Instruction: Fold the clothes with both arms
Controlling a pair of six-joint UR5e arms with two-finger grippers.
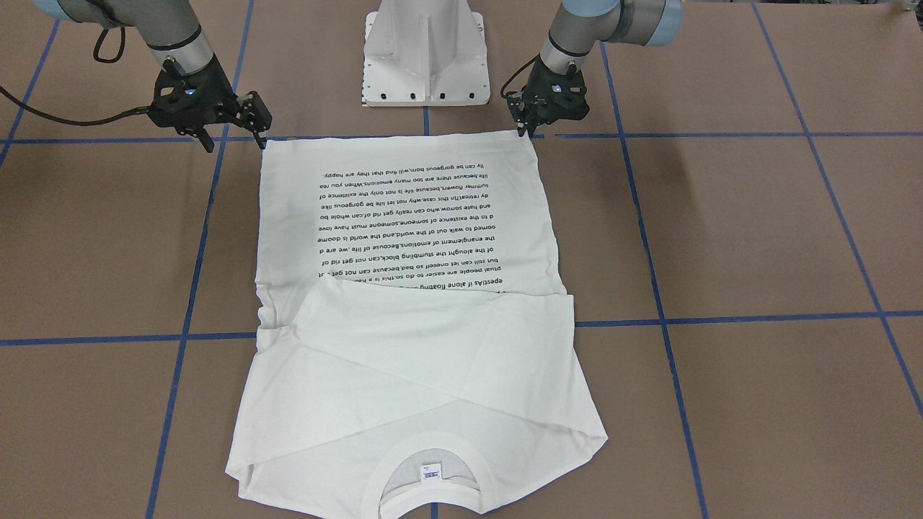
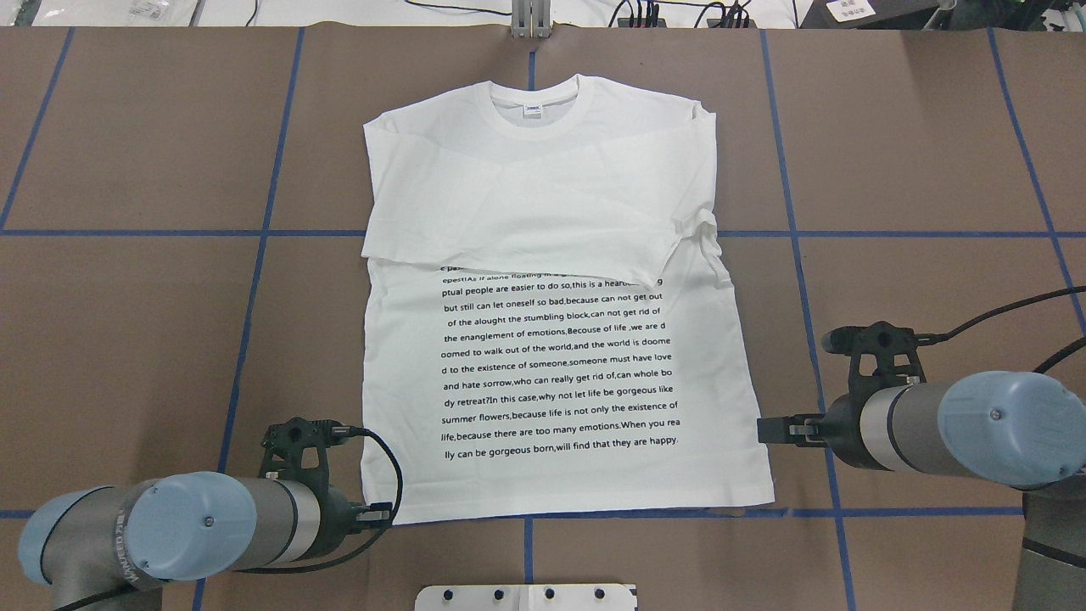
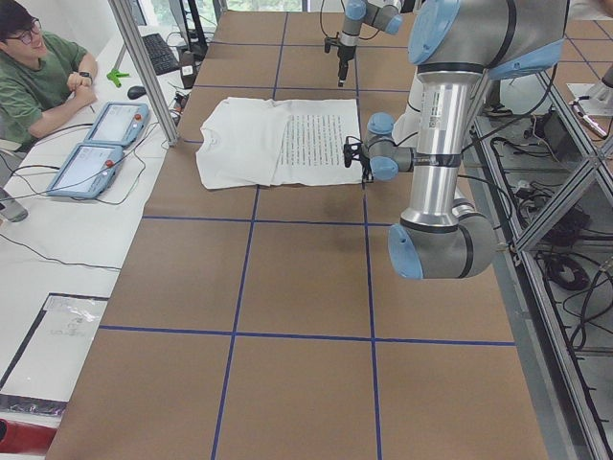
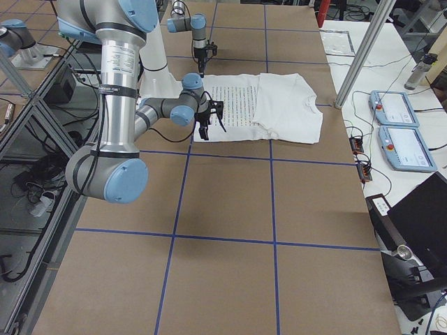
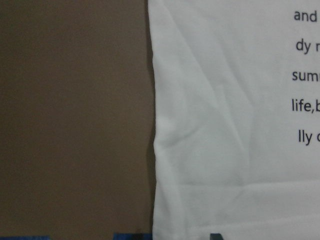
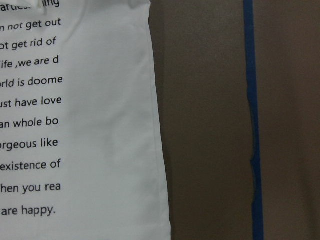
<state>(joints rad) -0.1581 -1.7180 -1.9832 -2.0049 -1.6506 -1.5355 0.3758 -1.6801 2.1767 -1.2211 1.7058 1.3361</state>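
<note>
As the sleeves of the shirt (image 1: 404, 216) lie folded in, the hem is likely lifted next. The right claw (image 1: 236, 137) gapes beside one corner; the left claw (image 1: 526, 128) is closing at the other

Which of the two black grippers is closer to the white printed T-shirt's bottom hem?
The left gripper: it sits at the white printed T-shirt's hem corner, while the right gripper is farther up its side edge.

— T-shirt (image 2: 543, 187): white cloth, matt, soft, faintly creased. Table cover (image 2: 127, 339)?
— Reads as brown paper, matt, smooth. Arm tubes (image 2: 904, 428): grey metal, satin sheen; joint caps (image 2: 1001, 420): pale blue, smooth plastic.
</note>
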